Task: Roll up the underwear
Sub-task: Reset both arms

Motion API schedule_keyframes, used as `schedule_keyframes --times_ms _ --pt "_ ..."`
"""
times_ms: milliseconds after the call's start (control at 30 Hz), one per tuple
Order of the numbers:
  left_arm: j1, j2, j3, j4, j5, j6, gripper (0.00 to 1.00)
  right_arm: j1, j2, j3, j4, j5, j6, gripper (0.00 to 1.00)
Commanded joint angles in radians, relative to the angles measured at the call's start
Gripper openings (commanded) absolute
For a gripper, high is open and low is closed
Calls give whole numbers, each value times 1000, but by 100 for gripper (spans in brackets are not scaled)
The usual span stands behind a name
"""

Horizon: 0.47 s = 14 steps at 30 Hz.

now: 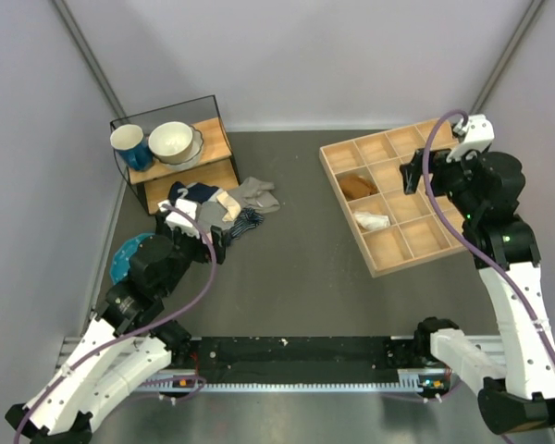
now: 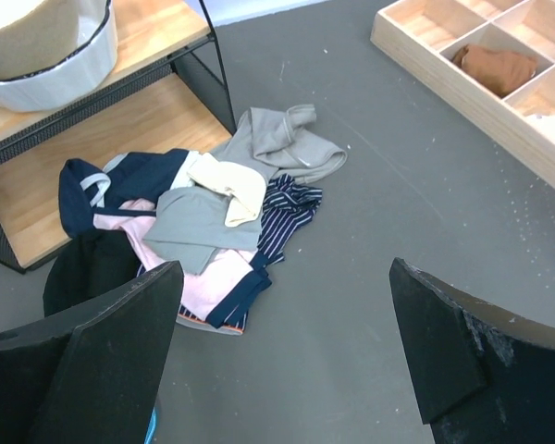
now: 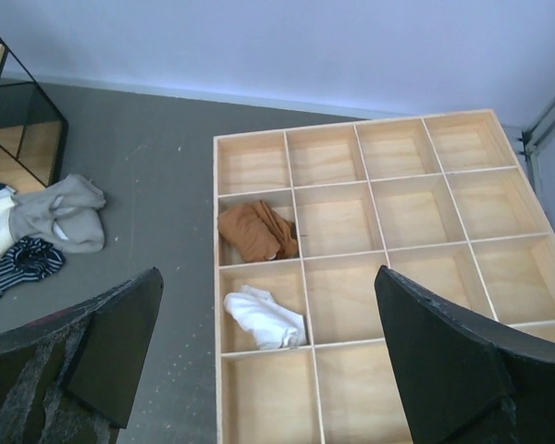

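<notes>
Underwear (image 1: 217,208) lies heaped on the table (image 1: 296,277) beside the shelf (image 1: 180,176), just ahead of the left gripper (image 2: 285,273), whose jaws stand wide apart. Right gripper (image 3: 268,273), likewise spread, hangs over the tray (image 1: 424,239), well apart from the heap.

The left arm (image 1: 120,342) stretches low and forward, its left gripper (image 1: 196,228) angled down with jaws spread wide and holding nothing, while the right arm (image 1: 513,296) rears up high, elbow bent, the right gripper (image 1: 413,176) seemingly tipped downward, jaws equally parted and bare.
</notes>
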Motion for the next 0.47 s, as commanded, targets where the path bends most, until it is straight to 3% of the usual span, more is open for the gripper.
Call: schedule_keyframes --times_ms 0,433 --pt "5 -28 -22 28 -14 26 99 -10 -57 -37 34 46 9 99" --pt "4 -7 -30 34 35 23 99 -59 -61 -48 -4 -43 23 99"
